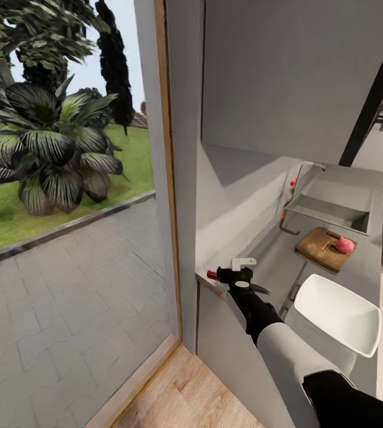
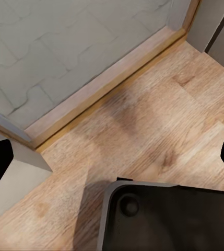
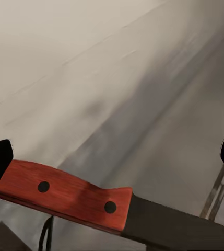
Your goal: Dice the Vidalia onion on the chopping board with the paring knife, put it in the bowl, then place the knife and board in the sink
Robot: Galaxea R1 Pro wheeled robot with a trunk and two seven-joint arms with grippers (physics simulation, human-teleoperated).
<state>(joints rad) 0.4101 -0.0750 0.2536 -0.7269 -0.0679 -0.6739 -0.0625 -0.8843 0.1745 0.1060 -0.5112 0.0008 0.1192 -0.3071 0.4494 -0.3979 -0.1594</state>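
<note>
Paring knife [image 1: 239,280] lying crosswise under my open right gripper [image 1: 239,279]; onion [image 1: 345,244] on chopping board [image 1: 324,248] lies ahead-right. Left gripper [image 2: 112,157] spread, empty.

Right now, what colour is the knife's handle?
Reddish-brown with two dark rivets; the knife handle shows best in the right wrist view.

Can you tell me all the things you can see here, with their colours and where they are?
onion: one, pink-red, on the chopping board
chopping board: one, brown wood, on the countertop in front of the sink
sink: one, grey, at the far end of the countertop
tap: one, chrome with a red dot, beside the sink
bowl: one, white, on the countertop nearer the robot
countertop: one, grey, along the wall
paring knife: one, reddish-brown handle, dark blade, on the countertop under the right gripper
plant: one, dark green, outside on the grass
right gripper: one, black, at the countertop's near end
</note>
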